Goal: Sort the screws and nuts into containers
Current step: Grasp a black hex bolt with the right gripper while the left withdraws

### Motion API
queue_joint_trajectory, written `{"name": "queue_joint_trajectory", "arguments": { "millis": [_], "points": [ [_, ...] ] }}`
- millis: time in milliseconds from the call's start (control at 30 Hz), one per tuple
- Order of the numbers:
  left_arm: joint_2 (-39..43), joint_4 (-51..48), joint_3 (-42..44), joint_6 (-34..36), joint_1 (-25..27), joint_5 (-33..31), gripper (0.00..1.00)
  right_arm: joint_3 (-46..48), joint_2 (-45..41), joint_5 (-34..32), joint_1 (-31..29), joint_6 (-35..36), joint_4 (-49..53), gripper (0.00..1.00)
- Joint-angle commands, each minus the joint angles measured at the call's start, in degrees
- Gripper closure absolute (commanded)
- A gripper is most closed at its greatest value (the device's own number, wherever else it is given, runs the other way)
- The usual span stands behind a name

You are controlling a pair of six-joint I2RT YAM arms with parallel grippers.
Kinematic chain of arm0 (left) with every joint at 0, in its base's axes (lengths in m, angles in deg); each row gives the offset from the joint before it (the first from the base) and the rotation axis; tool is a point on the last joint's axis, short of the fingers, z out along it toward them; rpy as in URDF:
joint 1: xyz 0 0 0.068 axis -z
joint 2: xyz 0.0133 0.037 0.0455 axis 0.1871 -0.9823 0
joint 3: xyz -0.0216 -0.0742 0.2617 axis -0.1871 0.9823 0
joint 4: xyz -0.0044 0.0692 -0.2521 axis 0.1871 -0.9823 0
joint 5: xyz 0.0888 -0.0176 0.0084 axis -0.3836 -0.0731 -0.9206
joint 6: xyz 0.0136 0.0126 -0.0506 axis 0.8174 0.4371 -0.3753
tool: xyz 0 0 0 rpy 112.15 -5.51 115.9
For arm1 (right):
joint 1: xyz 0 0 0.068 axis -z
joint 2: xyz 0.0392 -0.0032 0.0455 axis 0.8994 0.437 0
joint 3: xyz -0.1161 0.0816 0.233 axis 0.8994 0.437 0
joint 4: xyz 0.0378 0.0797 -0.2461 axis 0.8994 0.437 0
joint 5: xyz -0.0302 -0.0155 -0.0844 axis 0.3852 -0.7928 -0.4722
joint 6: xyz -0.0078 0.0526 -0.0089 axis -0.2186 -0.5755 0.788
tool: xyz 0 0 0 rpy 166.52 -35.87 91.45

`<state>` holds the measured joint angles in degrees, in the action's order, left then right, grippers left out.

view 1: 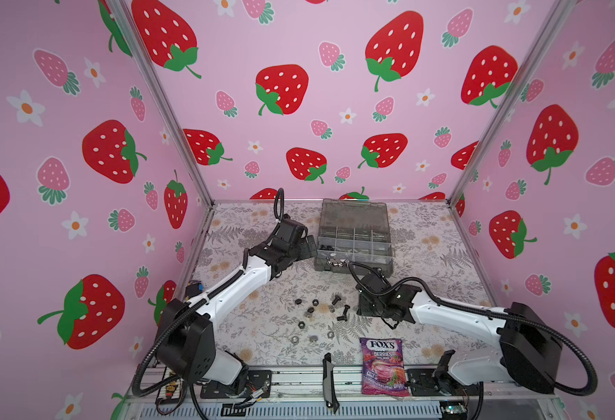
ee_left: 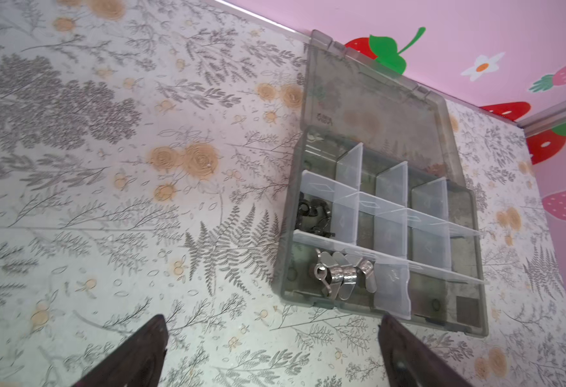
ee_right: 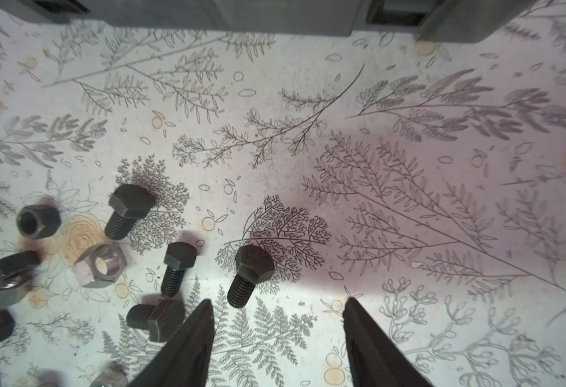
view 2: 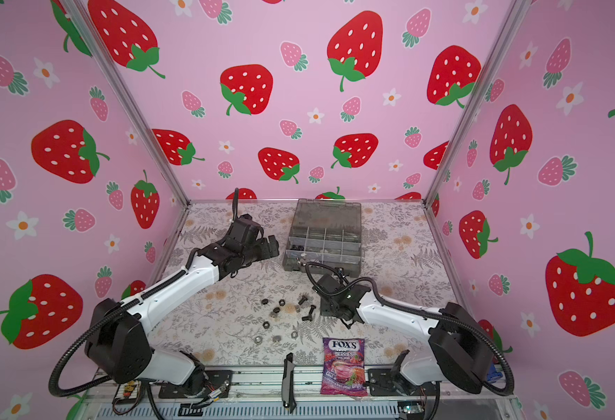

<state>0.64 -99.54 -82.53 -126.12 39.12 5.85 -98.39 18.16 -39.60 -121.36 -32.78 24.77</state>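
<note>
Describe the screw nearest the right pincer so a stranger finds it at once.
Find the grey organiser box at the table's back; loose nuts and screws lie scattered before it. On that scatter's right edge, just ahead of the open right pincer, lies the black bolt. Of the screws, it sits farthest to the right, nearest the pincer.

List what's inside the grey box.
In the box, silver wing nuts lie in one corner compartment. Dark pieces, too murky to identify, sit in the next. The rest look empty, though dividers hide parts of the far floors.
</note>
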Motion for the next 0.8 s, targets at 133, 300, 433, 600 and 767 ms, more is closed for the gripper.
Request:
{"name": "queue_joint_trajectory", "arguments": {
  "millis": [133, 300, 433, 600, 767],
  "points": [
    [9.24, 1.55, 9.90, -6.12, -2.73, -4.38, 0.01, -0.40, 3.59, 3.12, -0.38, 1.94, -2.27, 0.43],
    [15.29, 2.24, 16.21, -8.45, -3.62, -7.25, 0.00, -1.49, 6.15, 3.13, -0.39, 3.10, -2.05, 0.44],
    [19.32, 3.64, 20.30, -9.28, -4.10, -8.61, 0.01, -1.85, 7.54, 2.46, -0.38, 3.66, -1.93, 0.47],
    [21.12, 3.90, 22.35, -9.30, -4.62, -8.86, 0.01, -2.29, 8.72, 0.94, -0.42, 3.76, -1.50, 0.48],
    [20.12, 3.53, 22.38, -9.71, -4.78, -8.40, 0.01, -2.04, 9.71, 1.08, -0.38, 3.78, -1.51, 0.57]
  ]
}}
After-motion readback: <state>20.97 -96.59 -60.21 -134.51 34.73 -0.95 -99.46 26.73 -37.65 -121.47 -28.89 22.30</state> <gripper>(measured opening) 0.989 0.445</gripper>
